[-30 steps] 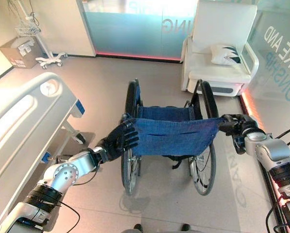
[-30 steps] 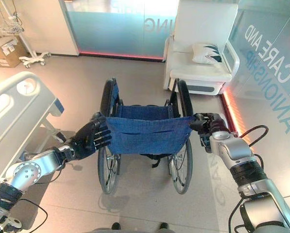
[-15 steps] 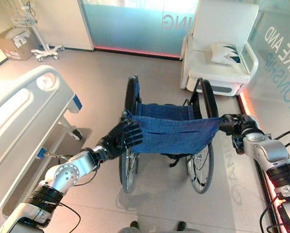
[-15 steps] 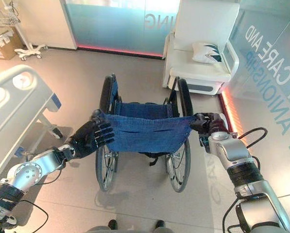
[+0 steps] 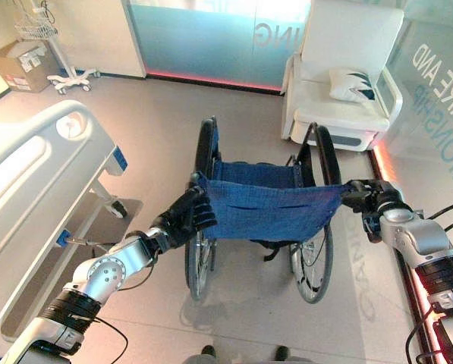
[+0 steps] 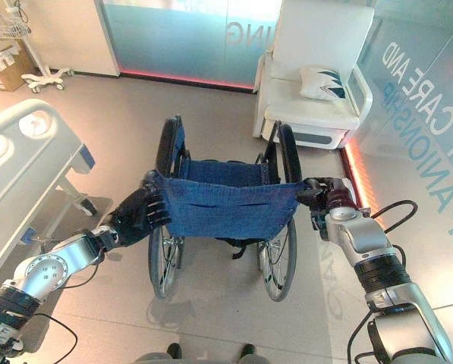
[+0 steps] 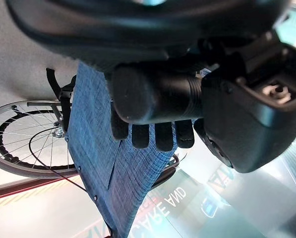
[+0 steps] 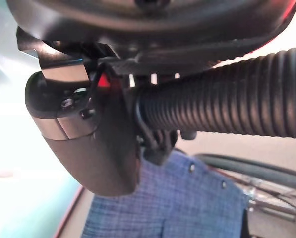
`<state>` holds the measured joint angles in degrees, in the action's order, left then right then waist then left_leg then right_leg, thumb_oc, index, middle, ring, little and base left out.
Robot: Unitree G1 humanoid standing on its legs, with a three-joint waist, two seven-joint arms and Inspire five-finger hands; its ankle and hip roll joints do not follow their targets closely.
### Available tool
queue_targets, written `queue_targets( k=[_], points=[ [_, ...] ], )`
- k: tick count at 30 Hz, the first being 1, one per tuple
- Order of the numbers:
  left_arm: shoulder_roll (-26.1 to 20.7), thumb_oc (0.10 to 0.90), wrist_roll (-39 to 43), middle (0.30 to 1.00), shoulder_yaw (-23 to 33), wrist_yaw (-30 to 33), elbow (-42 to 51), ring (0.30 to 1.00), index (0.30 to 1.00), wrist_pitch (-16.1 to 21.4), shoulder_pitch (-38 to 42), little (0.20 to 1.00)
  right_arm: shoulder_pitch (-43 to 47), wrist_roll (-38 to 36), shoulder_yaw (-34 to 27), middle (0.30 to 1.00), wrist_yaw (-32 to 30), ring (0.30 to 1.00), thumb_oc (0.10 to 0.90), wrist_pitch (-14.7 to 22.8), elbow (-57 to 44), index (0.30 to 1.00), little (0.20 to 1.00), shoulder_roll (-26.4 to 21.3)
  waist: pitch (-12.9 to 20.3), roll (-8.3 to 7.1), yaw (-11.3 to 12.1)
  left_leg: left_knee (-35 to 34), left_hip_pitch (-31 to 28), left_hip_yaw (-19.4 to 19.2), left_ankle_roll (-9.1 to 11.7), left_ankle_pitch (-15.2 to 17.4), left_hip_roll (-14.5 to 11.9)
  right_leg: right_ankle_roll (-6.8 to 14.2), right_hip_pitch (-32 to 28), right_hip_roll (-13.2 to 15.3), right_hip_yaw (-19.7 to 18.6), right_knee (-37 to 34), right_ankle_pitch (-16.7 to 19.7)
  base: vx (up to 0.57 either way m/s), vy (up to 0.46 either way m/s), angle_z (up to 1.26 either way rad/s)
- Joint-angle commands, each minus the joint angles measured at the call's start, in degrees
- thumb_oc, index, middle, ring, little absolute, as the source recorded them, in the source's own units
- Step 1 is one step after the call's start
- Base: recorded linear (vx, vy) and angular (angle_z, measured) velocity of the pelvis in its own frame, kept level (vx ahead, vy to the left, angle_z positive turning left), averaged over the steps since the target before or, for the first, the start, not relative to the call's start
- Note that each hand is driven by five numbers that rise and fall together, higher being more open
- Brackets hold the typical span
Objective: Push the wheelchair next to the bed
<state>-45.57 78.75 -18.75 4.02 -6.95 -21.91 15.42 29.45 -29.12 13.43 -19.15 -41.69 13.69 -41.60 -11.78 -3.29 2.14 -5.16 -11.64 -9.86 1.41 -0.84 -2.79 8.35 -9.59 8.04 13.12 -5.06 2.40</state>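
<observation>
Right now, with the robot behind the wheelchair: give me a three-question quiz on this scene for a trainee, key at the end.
1. True or false: the bed lies on the robot's left of the wheelchair.
2. What lies on the white armchair? A) a cushion B) a folded blanket C) a cardboard box
3. Fill in: the right hand has its fingers round the wheelchair's ribbed push ____.

Key
1. True. The bed stands apart from the wheelchair, bare floor between them.
2. A. A cushion rests on the seat.
3. Handle. The left hand is at the other end of the blue backrest, fingers over the cloth.
</observation>
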Motion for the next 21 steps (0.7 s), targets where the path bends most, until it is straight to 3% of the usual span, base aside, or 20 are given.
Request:
queue_targets(
  k=[1,7,9,11,13,15,16,17,18,20,21],
  points=[
    [8.6,0.4,4.1,0.3,9.7,-4.7,12.8,0.3,0.3,16.0,17.5,0.3,-1.9,-0.5,4.8,0.3,10.4,0.3,0.4,0.1,-5.0,0.3,0.3,-1.6,3.8,4.8,-3.7,0.2,-1.1,-2.0,3.2,1.3,-2.1,-1.5,-0.7,-2.9,1.5,3.9,-5.0,0.02,-0.117,-0.01],
    [8.5,0.4,5.0,0.3,12.4,-3.8,12.6,0.3,0.3,17.6,15.5,0.3,-0.7,0.5,4.5,0.3,13.9,0.3,0.4,1.6,-6.8,0.3,0.3,-3.3,3.0,4.23,-3.4,3.8,-0.4,-1.4,5.0,0.6,-4.3,-3.3,0.3,-4.6,2.1,6.8,-6.5,0.01,-0.176,-0.01],
    [8.7,0.4,4.9,0.3,13.4,-3.6,12.6,0.3,0.3,18.2,15.1,0.3,1.0,0.9,5.1,0.3,15.7,0.3,0.4,1.3,-7.1,0.3,0.3,-4.1,2.6,3.54,-3.1,8.9,0.8,-1.6,5.9,0.5,-5.5,-4.1,1.0,-4.6,2.7,8.0,-6.7,0.0,-0.177,-0.02],
    [8.6,0.4,5.4,0.3,15.2,-4.0,12.0,0.3,0.3,18.8,14.6,0.3,3.0,0.9,6.4,0.3,17.0,0.3,0.4,1.9,-7.1,0.3,0.3,-5.1,1.7,2.72,-2.2,21.4,5.3,-0.1,6.8,-3.7,-7.8,-6.0,2.1,-5.2,2.8,10.2,-7.4,-0.02,-0.243,-0.08],
    [8.5,0.4,5.7,0.3,16.5,-5.2,11.4,0.3,0.3,18.5,14.4,0.3,3.6,0.5,6.8,0.3,17.2,0.3,0.4,2.7,-7.2,0.3,0.3,-5.6,0.4,1.88,-1.4,29.2,9.0,0.5,6.6,-5.4,-8.3,-7.2,2.1,-6.0,2.5,11.5,-7.8,0.0,-0.267,-0.31],
    [7.9,0.4,5.3,0.3,18.3,-6.3,10.9,0.3,0.3,17.6,14.0,0.3,3.9,0.8,6.7,0.3,17.8,0.3,0.4,4.1,-7.0,0.3,0.3,-6.0,-1.3,1.45,-0.2,33.4,13.2,2.4,5.3,-4.9,-6.1,-8.0,1.4,-7.1,0.9,12.9,-8.2,0.05,-0.188,-0.24],
    [7.6,0.4,5.3,0.3,18.8,-6.4,10.9,0.3,0.3,17.3,13.9,0.3,4.1,1.0,6.7,0.3,18.2,0.3,0.4,4.5,-6.9,0.3,0.3,-6.1,-1.7,1.41,0.1,33.3,13.8,2.8,4.9,-4.4,-5.2,-7.9,1.2,-7.3,0.4,13.1,-8.4,0.14,-0.081,-0.06],
    [6.8,0.4,5.4,0.3,20.3,-6.2,11.5,0.3,0.3,17.1,13.3,0.3,4.4,1.8,6.5,0.3,19.6,0.3,0.4,5.7,-6.9,0.3,0.3,-6.3,-2.7,1.9,1.2,29.8,15.6,3.7,4.5,-4.8,-2.4,-7.4,0.0,-8.7,-1.1,13.6,-8.9,0.13,-0.043,-0.06],
    [6.6,0.4,5.5,0.3,20.5,-6.1,11.6,0.3,0.3,17.1,13.1,0.3,4.5,1.8,6.5,0.3,19.8,0.3,0.4,5.8,-7.0,0.3,0.3,-6.4,-3.0,1.98,1.4,28.8,15.6,3.6,4.6,-5.2,-2.2,-7.3,-0.2,-8.9,-1.4,13.7,-9.1,0.24,-0.018,0.02],
    [5.6,0.4,6.0,0.3,20.7,-6.2,11.3,0.3,0.3,17.9,13.2,0.3,5.2,2.1,6.8,0.3,20.1,0.3,0.4,6.2,-7.6,0.3,0.3,-6.6,-3.4,2.81,1.9,22.1,15.6,3.2,5.2,-7.7,-1.6,-6.9,-1.6,-10.4,-1.7,13.8,-9.9,0.28,0.044,0.09],
    [4.9,0.4,6.1,0.3,20.3,-6.6,10.4,0.3,0.3,19.1,13.4,0.3,5.6,1.7,7.6,0.3,20.0,0.3,0.4,6.8,-8.0,0.3,0.3,-6.6,-3.5,3.78,2.4,15.1,15.7,4.2,6.1,-10.8,-1.0,-6.6,-2.8,-11.4,-2.0,13.4,-10.2,0.38,0.091,-0.05]
  ],
)
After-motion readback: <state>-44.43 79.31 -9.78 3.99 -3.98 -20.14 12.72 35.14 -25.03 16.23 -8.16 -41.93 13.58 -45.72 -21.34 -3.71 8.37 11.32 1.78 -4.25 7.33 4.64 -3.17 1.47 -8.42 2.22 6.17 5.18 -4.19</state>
